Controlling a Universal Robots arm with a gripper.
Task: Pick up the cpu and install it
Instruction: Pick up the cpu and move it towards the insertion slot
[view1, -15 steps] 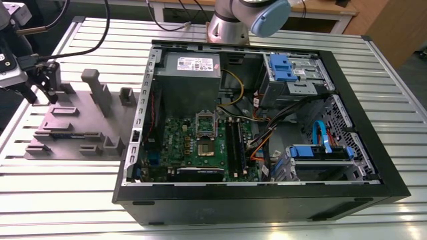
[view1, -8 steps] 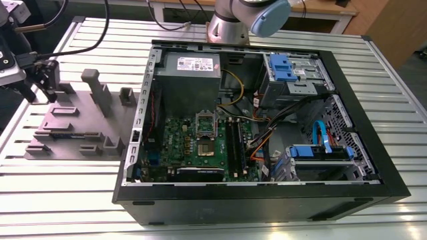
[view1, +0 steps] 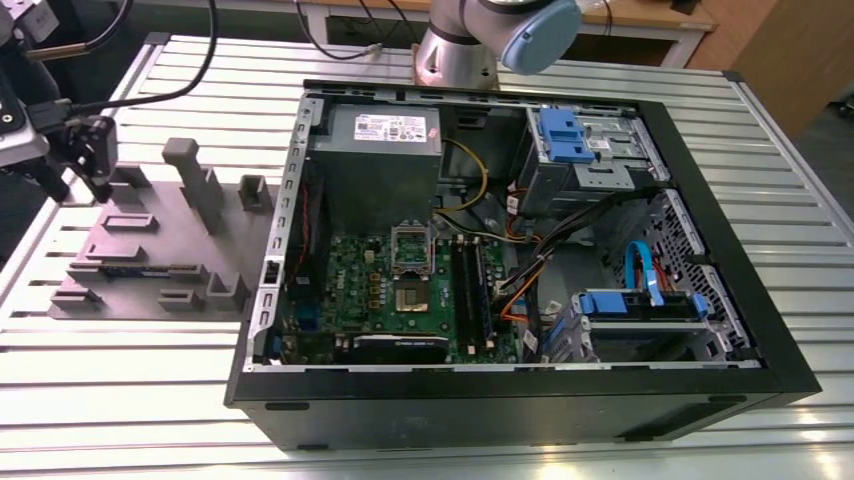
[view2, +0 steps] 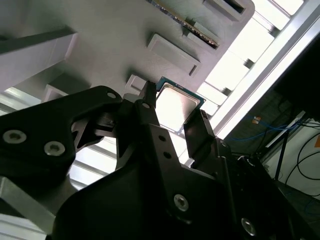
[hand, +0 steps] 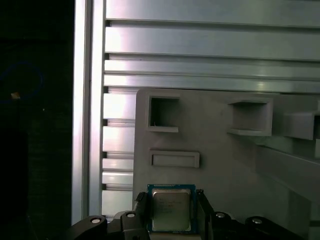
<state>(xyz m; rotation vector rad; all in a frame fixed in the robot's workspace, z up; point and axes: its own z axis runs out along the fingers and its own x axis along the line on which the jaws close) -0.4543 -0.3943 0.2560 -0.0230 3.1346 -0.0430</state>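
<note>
One gripper (view1: 80, 183) hangs over grey fixture (view1: 140, 240), exterior view's left of PC case (view1: 534, 405). Second wrist view: cpu (view2: 175, 106), silvery top w/ teal rim, pinched btwn fingers (view2: 148, 107); lower part hidden by gripper body. First wrist view: cpu square, side edges covered by fingers.

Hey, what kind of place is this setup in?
Likely a robotics lab or workshop test cell: an open computer case lies on a slatted aluminium table, a grey parts fixture sits beside it, and a robot arm's base stands at the table's far edge.
</note>
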